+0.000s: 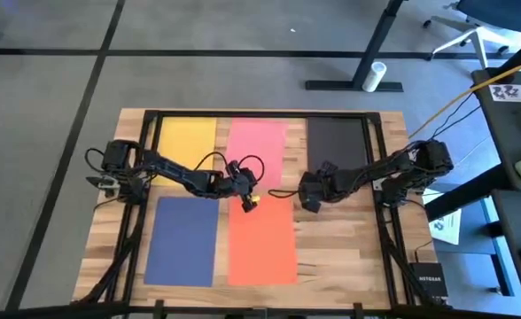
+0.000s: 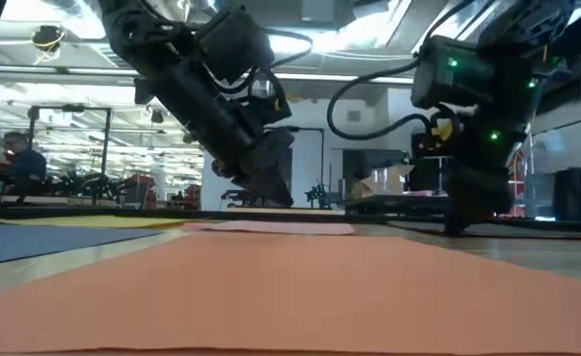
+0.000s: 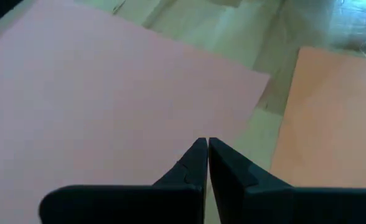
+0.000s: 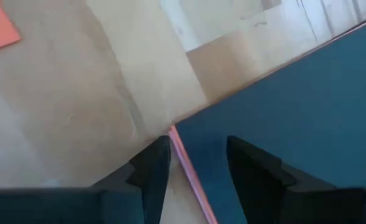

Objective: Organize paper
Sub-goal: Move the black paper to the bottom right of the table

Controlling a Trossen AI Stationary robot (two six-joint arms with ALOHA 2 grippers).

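Five sheets lie flat in a grid: yellow sheet [image 1: 186, 135], pink sheet [image 1: 256, 152], black sheet [image 1: 336, 142], navy sheet [image 1: 183, 239], orange sheet [image 1: 262, 244]. Left gripper [image 3: 206, 163], fingers together, empty, pink sheet's near edge under its tips. Right gripper [image 4: 197, 163], fingers apart, straddles the black sheet's corner. Only alignment or stacking apparently remains.

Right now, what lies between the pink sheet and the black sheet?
Only a bare strip of wooden table separates the pink sheet from the black sheet; the high view shows this. The right gripper hangs nearer the front, below that gap.
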